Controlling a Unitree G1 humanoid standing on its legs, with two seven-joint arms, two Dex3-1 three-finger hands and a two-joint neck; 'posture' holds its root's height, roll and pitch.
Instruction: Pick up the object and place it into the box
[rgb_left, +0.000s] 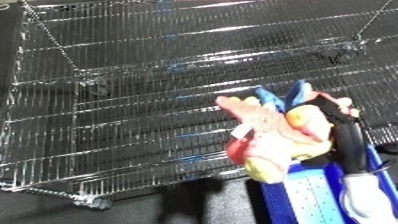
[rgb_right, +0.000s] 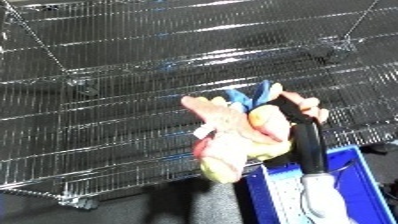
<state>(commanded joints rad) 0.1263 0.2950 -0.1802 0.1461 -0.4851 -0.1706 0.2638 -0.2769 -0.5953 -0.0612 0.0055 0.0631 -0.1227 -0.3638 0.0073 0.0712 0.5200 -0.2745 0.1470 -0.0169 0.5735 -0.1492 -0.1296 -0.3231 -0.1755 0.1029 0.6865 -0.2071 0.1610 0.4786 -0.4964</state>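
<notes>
Above the blue bin (rgb_right: 351, 175), the right robot hand (rgb_right: 300, 131) seemingly pinches a soft toy (rgb_right: 233, 142), already lifted; next, lower it and let go inside.

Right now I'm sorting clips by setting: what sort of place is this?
Probably a lab or test cell: a wire rack on a dark floor, a blue crate beside it, and the right hand holding a plush toy.
</notes>
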